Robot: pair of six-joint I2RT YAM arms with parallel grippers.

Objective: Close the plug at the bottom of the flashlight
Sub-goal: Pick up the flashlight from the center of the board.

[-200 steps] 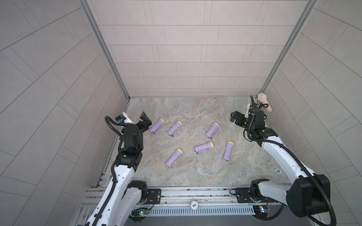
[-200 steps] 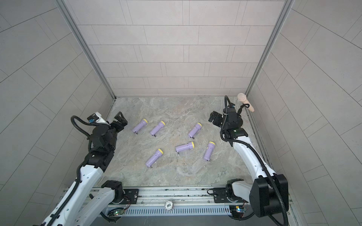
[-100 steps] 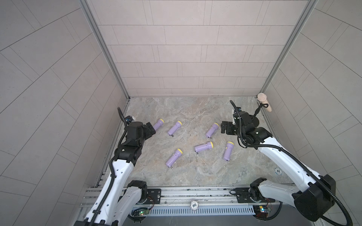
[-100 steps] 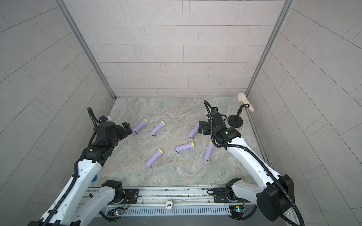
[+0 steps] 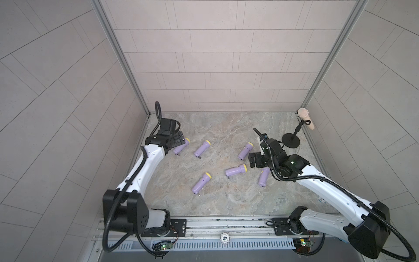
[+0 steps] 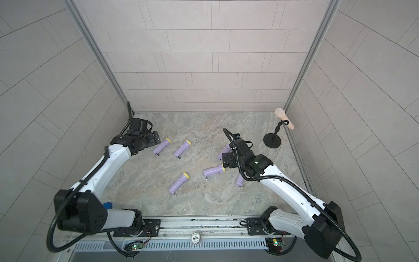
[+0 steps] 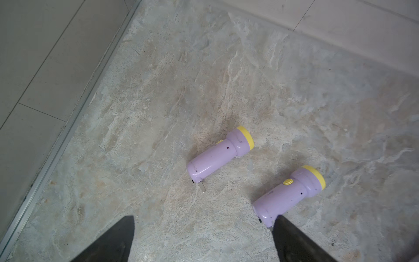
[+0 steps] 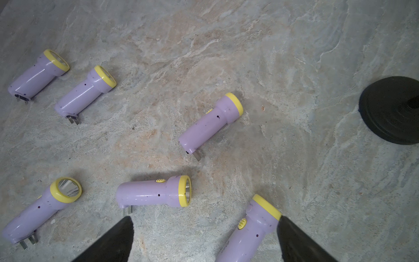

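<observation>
Six purple flashlights (image 5: 201, 182) lie scattered on the marble table (image 5: 226, 127). The left jaws, spread and empty, hover by the far-left flashlight (image 5: 179, 149). The right jaws, likewise released, hover near the rightmost flashlight (image 5: 263, 179).

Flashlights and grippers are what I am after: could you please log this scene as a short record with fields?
flashlights: six, purple with yellow heads, lying apart on the table
plugs: prongs sticking out wherever the bottom shows
left gripper: open, empty
right gripper: open, empty
other: black stand by a far corner
</observation>
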